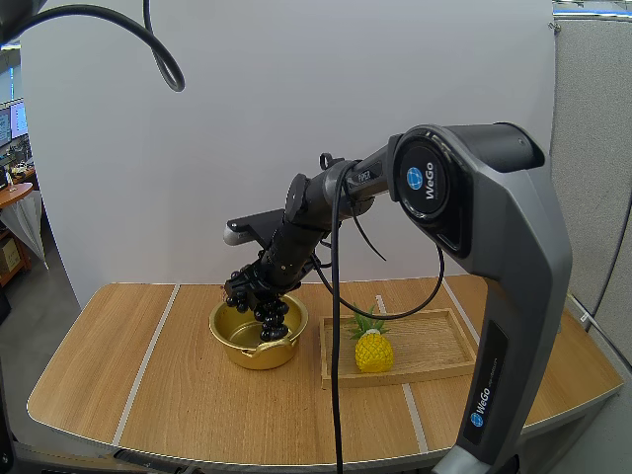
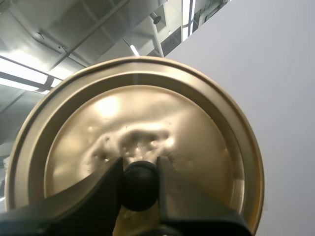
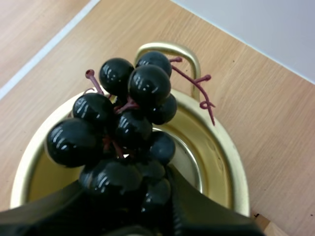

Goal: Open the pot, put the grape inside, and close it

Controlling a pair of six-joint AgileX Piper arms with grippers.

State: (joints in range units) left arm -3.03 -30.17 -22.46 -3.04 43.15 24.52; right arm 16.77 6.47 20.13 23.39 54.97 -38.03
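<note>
Grapes (image 1: 259,298) in right end effector (image 3: 129,183), prob. over pot (image 1: 223,333); arm (image 1: 518,247): WeGo.

Wooden table (image 1: 118,385): gold pot (image 1: 259,351) nr centre, open; wooden tray (image 1: 434,341) just beside, to rt.

Bright even light, soft shadow beneath pot (image 1: 253,354), glints on grapes (image 3: 130,129), sheen on lid (image 2: 147,113)
</note>
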